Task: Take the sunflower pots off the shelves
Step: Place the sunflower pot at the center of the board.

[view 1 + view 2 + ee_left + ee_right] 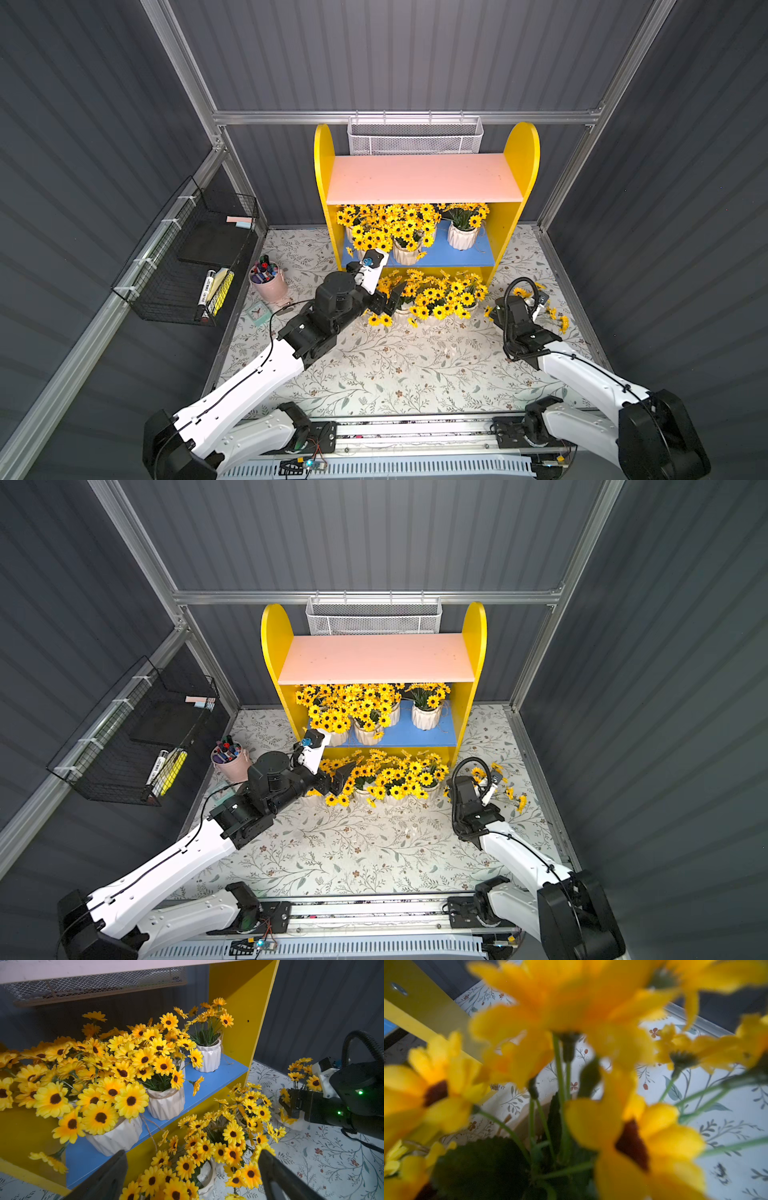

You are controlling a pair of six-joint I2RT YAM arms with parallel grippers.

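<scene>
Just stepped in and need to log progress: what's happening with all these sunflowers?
Two robot arms are clearing small white ribbed pots of yellow artificial sunflowers off the yellow wooden shelves. The pale pink upper board is bare. Several pots sit on the blue lower board, and a cluster stands on the floral mat in front. The left gripper, open, hovers over that cluster. The right gripper is down at a pot on the mat right of the shelves; whether it grips is unclear.

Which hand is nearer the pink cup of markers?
Left. The left hand is before the shelves' middle, some way from the pink cup; the right hand is farther, off the shelves' opposite end by a sunflower pot.
</scene>
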